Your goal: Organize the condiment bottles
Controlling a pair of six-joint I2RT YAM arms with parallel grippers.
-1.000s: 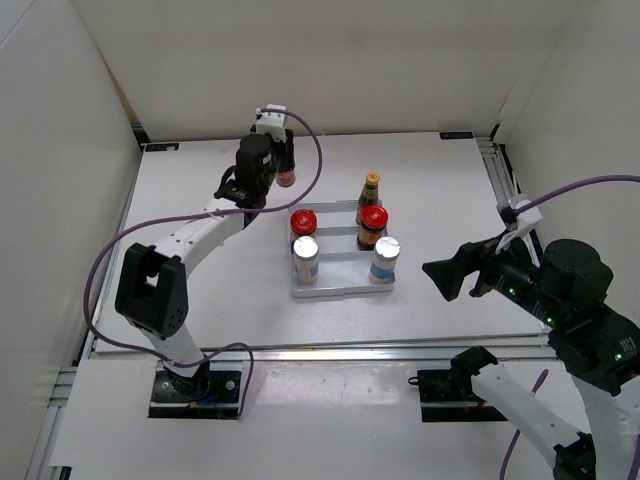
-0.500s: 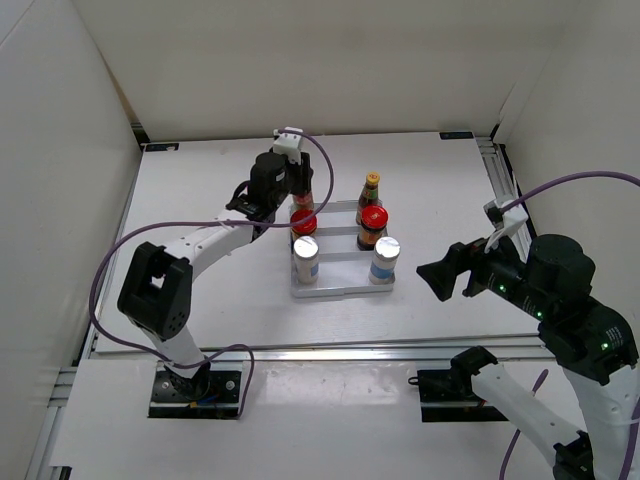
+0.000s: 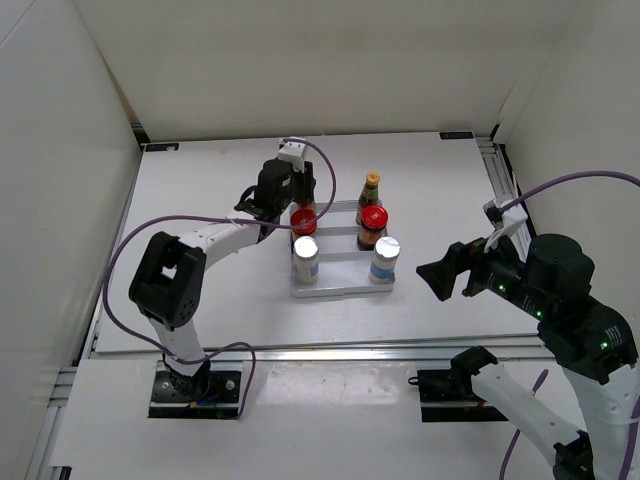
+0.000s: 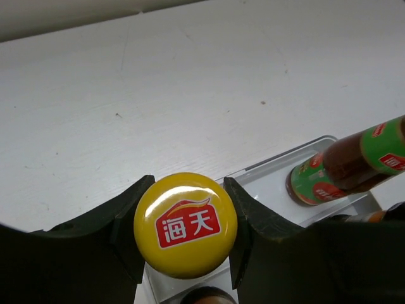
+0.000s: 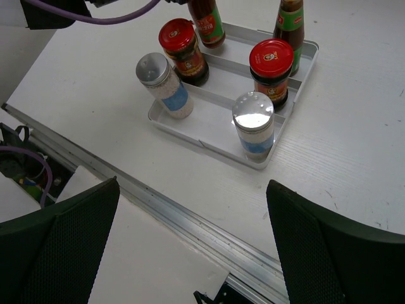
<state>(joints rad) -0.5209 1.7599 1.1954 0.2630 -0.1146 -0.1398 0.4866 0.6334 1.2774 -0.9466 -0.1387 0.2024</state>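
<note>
White walls (image 3: pixel 300 60) box in a white bench (image 3: pixel 200 290). Mid-bench lies a ridged tray (image 3: pixel 340 291) holding two shakers (image 5: pixel 155 69) in front, two red-lidded jars (image 5: pixel 179 38) behind them and a sauce bottle (image 5: pixel 290 19) at the back right. The left hand (image 4: pixel 185 215) grips a yellow-capped bottle (image 4: pixel 185 225) at the tray's back left. The right hand (image 3: pixel 432 276) hangs wide apart and empty, off to the right.

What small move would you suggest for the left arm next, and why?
I would probably ease the left gripper straight down. It is shut on the yellow-capped sauce bottle at the far-left slot of the tray, level with the other sauce bottle, and I cannot tell whether its base is seated yet.
</note>
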